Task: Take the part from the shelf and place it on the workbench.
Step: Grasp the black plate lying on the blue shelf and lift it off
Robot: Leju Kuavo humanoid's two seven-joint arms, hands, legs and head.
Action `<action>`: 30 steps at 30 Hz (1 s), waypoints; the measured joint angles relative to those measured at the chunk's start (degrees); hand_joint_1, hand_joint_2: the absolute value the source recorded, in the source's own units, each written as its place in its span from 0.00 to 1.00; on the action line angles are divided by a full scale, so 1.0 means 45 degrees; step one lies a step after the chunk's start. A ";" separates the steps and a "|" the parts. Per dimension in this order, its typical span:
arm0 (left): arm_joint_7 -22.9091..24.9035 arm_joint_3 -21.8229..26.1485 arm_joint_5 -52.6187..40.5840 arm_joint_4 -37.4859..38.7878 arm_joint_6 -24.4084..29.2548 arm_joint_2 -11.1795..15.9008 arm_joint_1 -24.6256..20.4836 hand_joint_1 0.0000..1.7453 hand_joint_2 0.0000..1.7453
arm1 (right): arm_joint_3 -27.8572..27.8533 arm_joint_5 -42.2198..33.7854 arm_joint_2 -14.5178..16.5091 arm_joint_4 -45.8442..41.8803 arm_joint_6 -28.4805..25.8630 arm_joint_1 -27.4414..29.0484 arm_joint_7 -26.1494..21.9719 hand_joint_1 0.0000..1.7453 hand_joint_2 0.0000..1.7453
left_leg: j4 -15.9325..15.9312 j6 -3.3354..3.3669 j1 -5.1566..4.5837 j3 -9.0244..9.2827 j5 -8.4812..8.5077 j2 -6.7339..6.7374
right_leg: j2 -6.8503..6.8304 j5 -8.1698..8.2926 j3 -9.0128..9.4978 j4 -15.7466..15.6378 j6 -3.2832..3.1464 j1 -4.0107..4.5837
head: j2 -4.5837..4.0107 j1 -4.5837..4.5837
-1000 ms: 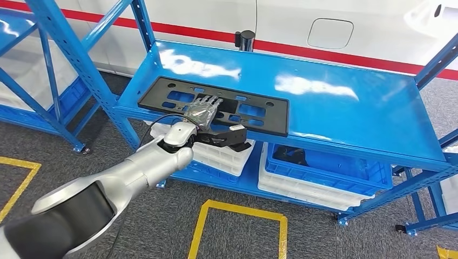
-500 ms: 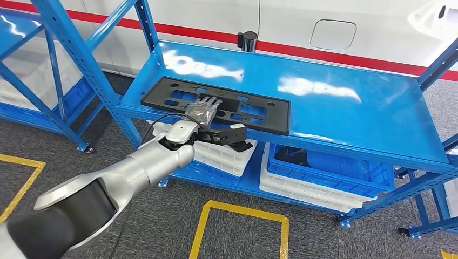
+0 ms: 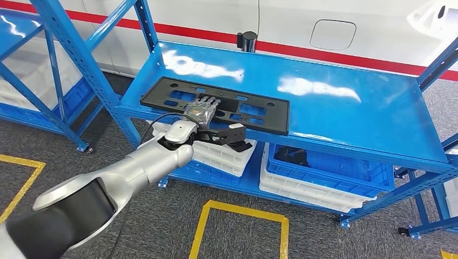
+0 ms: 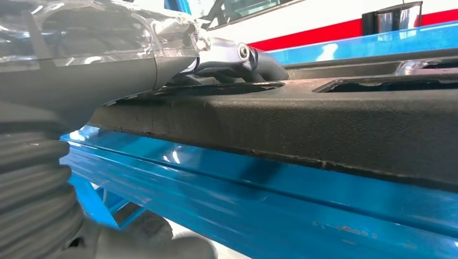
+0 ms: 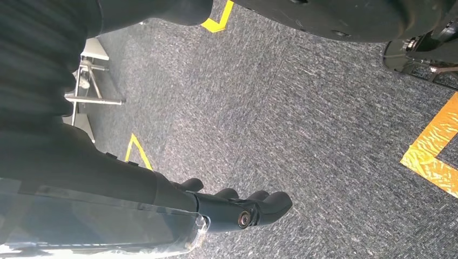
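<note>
The part (image 3: 254,110) is a long flat black plastic panel with several cut-outs, lying near the front edge of the blue shelf (image 3: 335,108). My left hand (image 3: 202,110) rests on top of it near the middle, fingers laid flat and pointing toward the back. Its dark thumb sticks out sideways below the shelf's front lip. In the left wrist view the fingers (image 4: 237,54) lie on the part (image 4: 324,129), above the shelf edge (image 4: 270,194). My right hand (image 5: 237,210) hangs over grey carpet, fingers loosely extended, holding nothing.
Under the shelf stand white bins (image 3: 221,154) and a blue bin on white ones (image 3: 324,172). Another blue rack (image 3: 48,65) is at the left. Yellow floor markings (image 3: 243,216) lie in front. A black post (image 3: 247,40) stands behind the shelf.
The whole picture shifted a little, so the camera moved. My left hand stays on the part in the same pose; the part has not visibly moved.
</note>
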 joint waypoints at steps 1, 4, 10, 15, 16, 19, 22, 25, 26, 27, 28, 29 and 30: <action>-0.0021 0.0000 0.0006 0.0000 -0.0015 0.0002 -0.0002 1.00 1.00 | 0.0000 -0.0001 0.0000 0.0000 0.0000 0.0000 0.0000 0.00 1.00 | 0.0000 0.0000 0.0000 0.0000 0.0000 0.0000 | 0.0000 0.0000 0.0000 0.0000 0.0000 0.0000 | 0.0000 0.0001; -0.0067 0.0000 0.0009 0.0000 -0.0015 0.0016 -0.0012 1.00 1.00 | 0.0000 -0.0004 0.0000 0.0000 -0.0005 0.0000 0.0000 0.00 1.00 | 0.0000 0.0000 -0.0001 0.0001 0.0000 0.0001 | 0.0001 0.0000 0.0001 0.0000 0.0000 0.0000 | -0.0001 0.0004; -0.0073 0.0001 0.0019 -0.0005 0.0000 0.0039 -0.0049 1.00 1.00 | 0.0000 -0.0006 0.0001 0.0000 -0.0010 -0.0008 0.0000 0.00 1.00 | -0.0001 0.0000 0.0000 0.0008 0.0000 0.0000 | 0.0001 -0.0004 0.0007 0.0000 0.0004 0.0001 | -0.0001 0.0004; -0.0111 -0.0004 0.0003 -0.0005 -0.0018 0.0055 -0.0142 1.00 1.00 | 0.0000 -0.0009 0.0000 0.0000 -0.0012 -0.0011 0.0000 0.00 1.00 | -0.0001 0.0000 0.0000 0.0017 0.0000 0.0005 | 0.0005 -0.0004 0.0012 0.0000 0.0004 0.0000 | -0.0001 -0.0001; -0.0111 -0.0005 0.0002 -0.0005 -0.0024 0.0056 -0.0155 1.00 1.00 | 0.0000 -0.0009 0.0000 0.0000 -0.0015 -0.0011 0.0000 0.00 1.00 | -0.0001 0.0000 0.0000 0.0018 0.0000 0.0006 | 0.0007 -0.0004 0.0013 0.0000 0.0004 0.0000 | -0.0001 -0.0001; -0.0114 -0.0005 0.0002 -0.0005 -0.0034 0.0057 -0.0169 1.00 1.00 | 0.0000 -0.0009 0.0000 0.0000 -0.0023 -0.0011 0.0000 0.00 1.00 | -0.0001 0.0000 0.0000 0.0020 0.0000 0.0009 | 0.0009 -0.0004 0.0013 0.0001 0.0004 0.0000 | 0.0000 -0.0001; -0.0115 -0.0005 0.0002 -0.0005 -0.0071 0.0061 -0.0181 1.00 1.00 | 0.0000 -0.0009 0.0000 0.0000 -0.0033 -0.0011 -0.0001 0.00 1.00 | -0.0001 0.0000 0.0000 0.0021 0.0000 0.0009 | 0.0009 -0.0004 0.0014 0.0002 0.0004 0.0001 | 0.0001 -0.0002; -0.0115 -0.0006 -0.0022 -0.0005 -0.0126 0.0063 -0.0200 1.00 1.00 | -0.0002 -0.0006 0.0000 0.0000 -0.0034 -0.0010 -0.0002 0.00 1.00 | -0.0002 0.0000 0.0000 0.0021 0.0000 0.0008 | 0.0009 -0.0004 0.0014 0.0002 0.0004 0.0001 | -0.0001 -0.0005; -0.0107 -0.0010 -0.0052 -0.0005 -0.0132 0.0064 -0.0205 1.00 1.00 | -0.0004 -0.0004 0.0001 -0.0001 -0.0034 -0.0010 -0.0001 0.00 1.00 | -0.0002 0.0000 0.0000 0.0021 0.0000 0.0008 | 0.0009 -0.0004 0.0014 0.0003 0.0004 0.0001 | -0.0001 -0.0006; -0.0089 -0.0016 -0.0090 -0.0005 -0.0122 0.0065 -0.0207 1.00 1.00 | -0.0005 0.0000 0.0001 -0.0002 -0.0034 -0.0010 -0.0001 0.00 1.00 | -0.0002 0.0000 0.0000 0.0021 0.0000 0.0008 | 0.0009 -0.0004 0.0014 0.0003 0.0004 0.0001 | -0.0001 -0.0006; -0.0068 -0.0023 -0.0124 -0.0005 -0.0108 0.0065 -0.0209 1.00 1.00 | -0.0005 0.0004 0.0001 -0.0004 -0.0034 -0.0011 0.0000 0.00 1.00 | -0.0002 0.0000 0.0000 0.0021 0.0000 0.0009 | 0.0009 -0.0004 0.0014 0.0004 0.0004 0.0001 | -0.0001 -0.0006; -0.0049 -0.0029 -0.0148 -0.0005 -0.0095 0.0065 -0.0210 1.00 1.00 | -0.0005 0.0005 0.0001 -0.0005 -0.0034 -0.0011 0.0000 0.00 1.00 | -0.0002 0.0000 0.0000 0.0021 0.0000 0.0009 | 0.0009 -0.0004 0.0014 0.0004 0.0004 0.0001 | 0.0000 -0.0006; -0.0038 -0.0033 -0.0164 -0.0005 -0.0084 0.0065 -0.0211 1.00 1.00 | -0.0005 0.0007 0.0000 -0.0005 -0.0034 -0.0011 0.0000 0.00 1.00 | -0.0002 0.0000 0.0000 0.0021 0.0000 0.0009 | 0.0009 -0.0004 0.0014 0.0004 0.0004 0.0001 | 0.0000 -0.0006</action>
